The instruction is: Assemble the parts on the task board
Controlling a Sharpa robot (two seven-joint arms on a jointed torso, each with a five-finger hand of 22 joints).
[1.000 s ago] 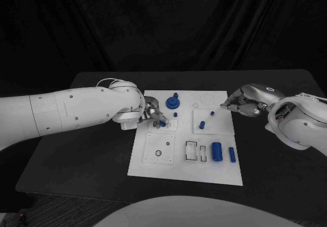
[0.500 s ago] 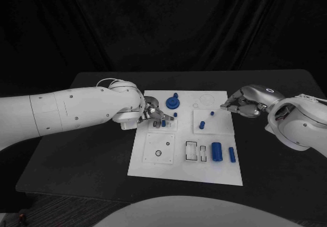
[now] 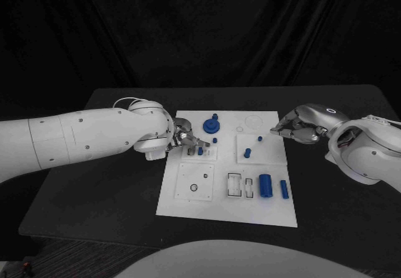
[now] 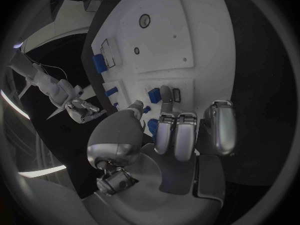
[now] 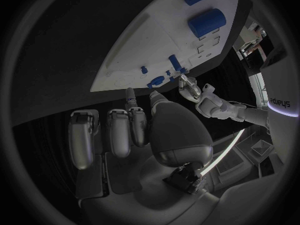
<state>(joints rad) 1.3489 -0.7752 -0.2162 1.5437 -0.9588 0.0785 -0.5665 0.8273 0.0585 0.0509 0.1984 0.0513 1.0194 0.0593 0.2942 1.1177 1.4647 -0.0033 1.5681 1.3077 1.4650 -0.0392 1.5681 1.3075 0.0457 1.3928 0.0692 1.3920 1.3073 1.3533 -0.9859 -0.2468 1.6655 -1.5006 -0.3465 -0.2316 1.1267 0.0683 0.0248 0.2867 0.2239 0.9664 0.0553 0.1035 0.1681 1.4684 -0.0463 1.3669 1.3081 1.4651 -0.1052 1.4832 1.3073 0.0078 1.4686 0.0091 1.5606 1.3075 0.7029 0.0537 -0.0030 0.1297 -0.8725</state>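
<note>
The white rectangular task board (image 3: 230, 197) lies in the middle of the black table (image 3: 100, 197), its long side running from 12 o'clock to 6 o'clock in the head view. The left hand (image 3: 185, 141) sits over the board's 9 o'clock edge, its fingers (image 4: 165, 101) reaching down beside a small blue peg (image 3: 200, 151) that stands in a small white square block; in the left wrist view the fingers lie close together with the thumb near them, and I cannot tell whether they pinch the peg or only touch it. The right hand (image 3: 294, 128) hovers just off the board's 3 o'clock edge toward 1 o'clock, fingers curled in narrowly, with nothing plainly seen in them. At the board's 12 o'clock end stands a round blue knob-shaped part (image 3: 212, 124), with a short blue pin (image 3: 215, 140) just below it toward 6 o'clock. Near the centre right, a small blue stud (image 3: 260, 139) and a short blue cylinder (image 3: 247, 153) stand on a raised white square. Toward 5 o'clock lie a large blue cylinder (image 3: 266, 185) and, beside it at its 3 o'clock, a slim blue rod (image 3: 284, 189). At 7 o'clock a white plate with a small dark ring (image 3: 194, 187) rests on the board.
</note>
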